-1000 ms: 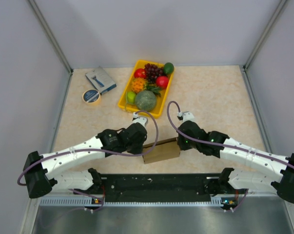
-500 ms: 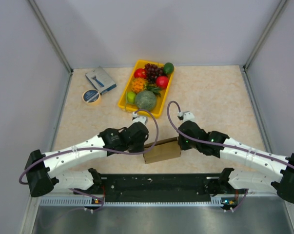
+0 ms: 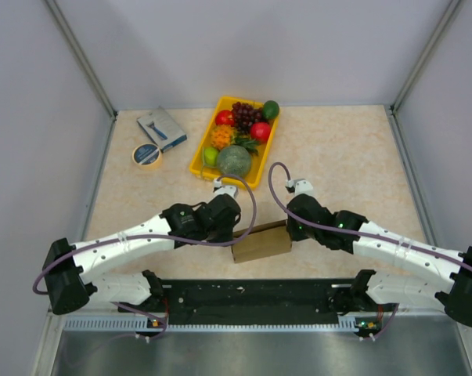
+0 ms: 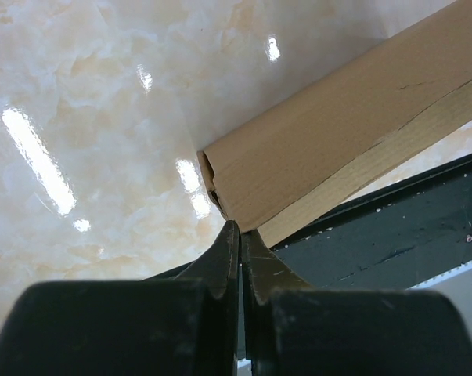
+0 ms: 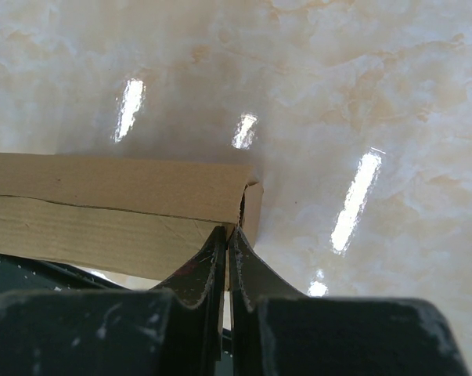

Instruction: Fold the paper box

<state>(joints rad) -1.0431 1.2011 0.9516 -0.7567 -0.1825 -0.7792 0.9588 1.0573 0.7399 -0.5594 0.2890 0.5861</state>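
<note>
Marbled beige worktop [image 3: 337, 157] inside grey walls, with a black base rail [image 3: 259, 294] along the near edge.

Left end effector [image 4: 237, 227]: fingers pressed together, tips touching the left end corner of the paper box [image 3: 259, 243]. Right end effector [image 5: 226, 233]: same, fingers together, tips at the box's right end where a short flap hangs. Can't tell whether either one has thin card nipped between the pads.

The box sits near-centre, between the two end effectors, its near long edge just short of the rail. It's already a long low sleeve with a seam line running along the top.

My read: closed fingers work as pokers here, one per end, so each push is braced by the other arm. Probably end flaps are next. Risk is that the sleeve slides or buckles if one side pushes harder.

Far side, well apart: yellow tray [image 3: 198, 160] of fruit, tape roll [image 3: 147, 155] and small blue-grey box [image 3: 162, 129] at far left. None are involved.
</note>
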